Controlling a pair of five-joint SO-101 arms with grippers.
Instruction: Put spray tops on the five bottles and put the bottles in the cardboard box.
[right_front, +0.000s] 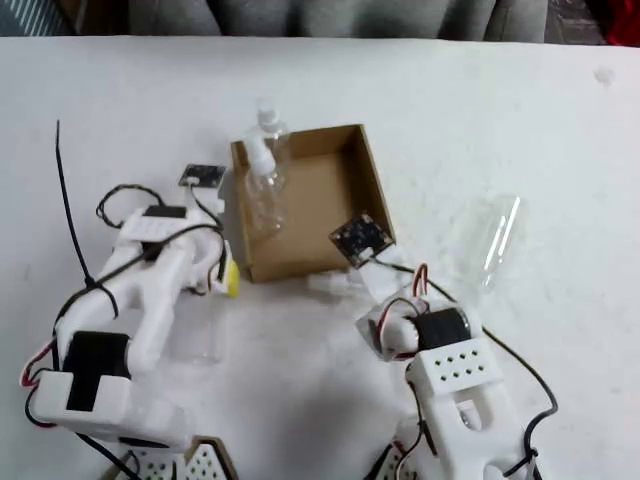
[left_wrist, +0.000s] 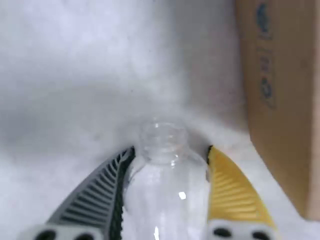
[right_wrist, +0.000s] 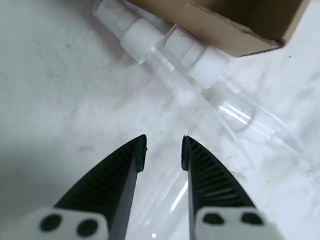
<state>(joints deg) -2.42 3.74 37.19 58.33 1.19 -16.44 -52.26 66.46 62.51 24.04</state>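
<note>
A clear, topless bottle (left_wrist: 162, 165) lies between the grey and yellow fingers (left_wrist: 232, 192) of my left gripper (left_wrist: 170, 150), which is shut on its shoulders beside the cardboard box (left_wrist: 280, 100). In the high view this gripper (right_front: 228, 278) sits at the box's (right_front: 330, 190) near left corner. Two bottles with spray tops (right_front: 265, 180) lie inside the box. My right gripper (right_wrist: 162, 145) is open a little over the table. Two white spray tops (right_wrist: 135, 32) (right_wrist: 200, 57) lie just beyond it by the box corner (right_wrist: 240, 30). A thin clear tube (right_wrist: 175, 195) lies under its fingers.
Another clear bottle (right_front: 490, 240) without a top lies on the white table to the right of the box. A faint clear bottle (right_front: 205, 338) shows beside the left arm. Cables (right_front: 120, 200) trail around both arms. Open table lies beyond the box.
</note>
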